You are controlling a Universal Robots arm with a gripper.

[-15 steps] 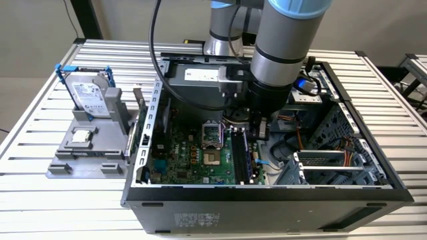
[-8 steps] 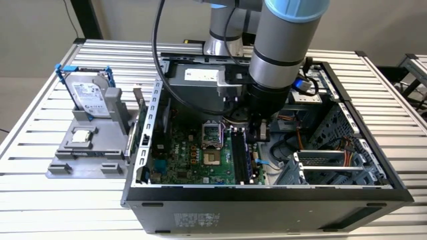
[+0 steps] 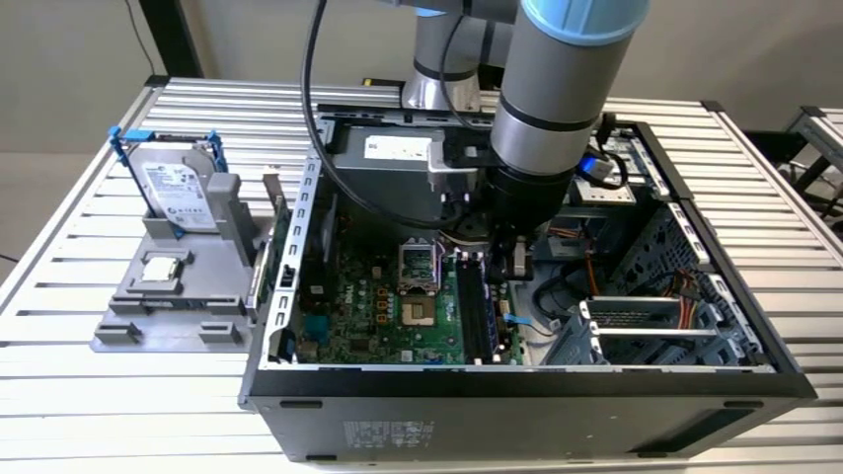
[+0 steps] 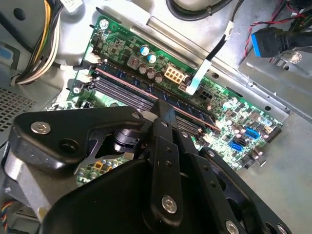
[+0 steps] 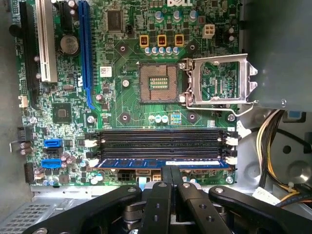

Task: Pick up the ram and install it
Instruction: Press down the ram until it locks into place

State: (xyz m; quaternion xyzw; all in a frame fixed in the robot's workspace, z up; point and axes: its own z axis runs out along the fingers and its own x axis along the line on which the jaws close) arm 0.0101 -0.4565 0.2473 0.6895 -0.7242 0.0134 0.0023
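Observation:
The ram [image 5: 126, 164] is a long, thin stick standing on edge in the motherboard memory slot closest to my gripper; in the second wrist view its edge shows as a thin line [image 4: 195, 117]. My gripper [image 5: 170, 168] is shut, its two fingers pressed together side by side along the stick's length, with the tips at the ram's top edge near its middle. I cannot tell whether they touch it. The same shut tips [image 4: 163, 105] hover over the slot bank. In the exterior view the gripper [image 3: 516, 259] reaches down into the open computer case [image 3: 527, 380].
Empty memory slots [image 5: 161, 139] lie beside the ram. The processor socket [image 5: 158, 83] has its metal bracket [image 5: 222, 80] open. Cable bundles [image 5: 273, 141] hang by the case wall. Outside the case a grey holder [image 3: 172, 306] carries a hard drive [image 3: 178, 188] and a small processor chip [image 3: 161, 267].

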